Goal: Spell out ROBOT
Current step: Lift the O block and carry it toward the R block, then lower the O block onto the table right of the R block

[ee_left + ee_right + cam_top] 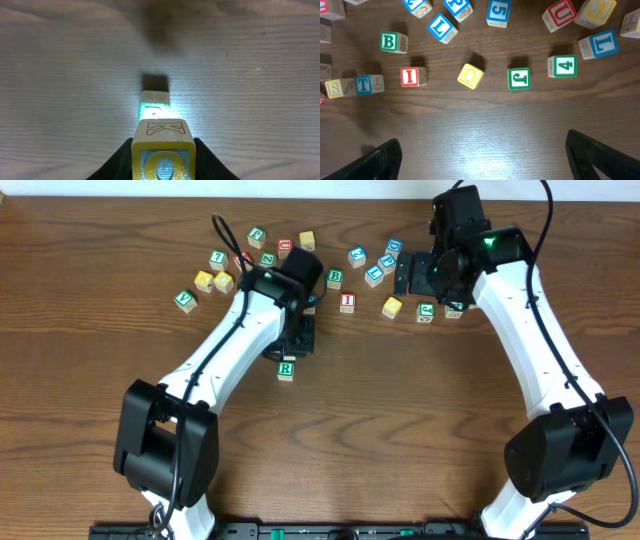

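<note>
Left fingers (pixel 122 164) around K-topped yellow O cube (pixel 162 150)

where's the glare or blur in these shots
Left wrist: the light washes out the R cube on the table, a soft dark smudge above it; the held O cube is sharp. Right wrist: a pale sheen on the wood at bottom centre. Overhead: even, no glare.

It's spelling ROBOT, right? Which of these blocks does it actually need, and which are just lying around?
Needed: green R cube, set down alone; held O cube in the left gripper; green B cube; loose yellow O cube; blue T cube.
Just lying about: red I cube; green J cube; green 4 cube; red U cube.
</note>
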You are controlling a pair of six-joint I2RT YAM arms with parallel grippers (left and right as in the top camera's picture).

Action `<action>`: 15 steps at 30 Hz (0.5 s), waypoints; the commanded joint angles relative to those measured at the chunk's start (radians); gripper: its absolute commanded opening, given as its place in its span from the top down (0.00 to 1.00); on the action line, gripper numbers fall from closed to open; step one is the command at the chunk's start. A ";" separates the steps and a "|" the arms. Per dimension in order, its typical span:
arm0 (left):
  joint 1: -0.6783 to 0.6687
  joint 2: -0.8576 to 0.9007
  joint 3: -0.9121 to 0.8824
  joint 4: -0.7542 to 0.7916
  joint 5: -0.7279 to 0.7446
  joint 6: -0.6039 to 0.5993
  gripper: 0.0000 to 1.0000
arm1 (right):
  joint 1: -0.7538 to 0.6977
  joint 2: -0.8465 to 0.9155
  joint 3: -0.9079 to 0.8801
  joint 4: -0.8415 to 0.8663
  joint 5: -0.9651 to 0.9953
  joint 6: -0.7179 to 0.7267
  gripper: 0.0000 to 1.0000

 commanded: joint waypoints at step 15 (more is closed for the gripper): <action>-0.050 0.003 -0.131 0.154 0.091 0.028 0.69 | 0.008 0.009 0.006 -0.002 0.005 0.007 0.01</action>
